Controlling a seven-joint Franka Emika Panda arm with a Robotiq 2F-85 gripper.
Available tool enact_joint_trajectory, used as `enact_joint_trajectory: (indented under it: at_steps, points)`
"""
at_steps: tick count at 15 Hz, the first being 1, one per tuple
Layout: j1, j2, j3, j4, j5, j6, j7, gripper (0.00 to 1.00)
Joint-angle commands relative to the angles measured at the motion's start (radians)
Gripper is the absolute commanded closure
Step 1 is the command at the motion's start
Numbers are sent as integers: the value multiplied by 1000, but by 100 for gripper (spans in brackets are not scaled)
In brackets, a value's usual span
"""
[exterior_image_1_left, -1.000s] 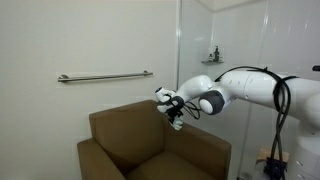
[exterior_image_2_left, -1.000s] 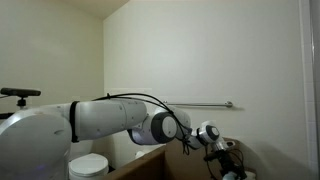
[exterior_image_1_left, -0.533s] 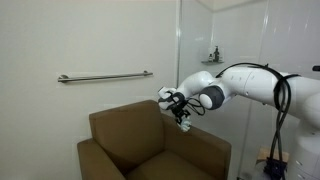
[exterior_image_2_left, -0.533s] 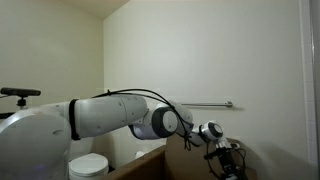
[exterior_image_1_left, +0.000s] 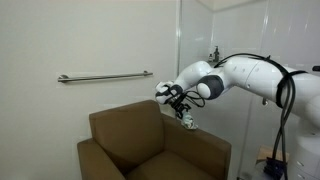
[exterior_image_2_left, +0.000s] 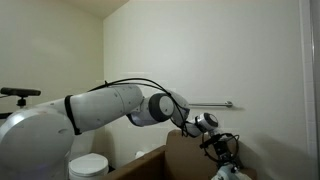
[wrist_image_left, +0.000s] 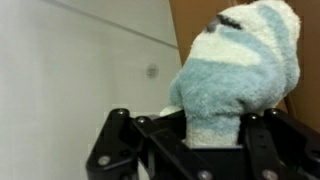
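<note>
— Backdrop: white wall, grab bar (exterior_image_1_left: 104, 76) mounted on it, brown armchair (exterior_image_1_left: 120, 135) below. Gripper position?
— Gripper (exterior_image_1_left: 180, 108) sits above one of the armchair's armrests, near the back.
— Fingers?
— Wrist view: clamped on a fuzzy pale-blue-and-white sock (wrist_image_left: 235, 70), which sticks out past the fingertips. In an exterior view the sock hangs just under the gripper; contact with the armchair not resolvable.
</note>
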Motion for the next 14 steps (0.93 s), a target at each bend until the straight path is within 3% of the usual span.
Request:
enact_joint_trajectory:
  at_steps: [1,7,14]
  points:
    - [43,-89,-25,-52,-61,76,-9,95]
    - [38,-28,-44,114,-61,286,70,96]
    - [-1,134,-19,180,-27,347,107,94]
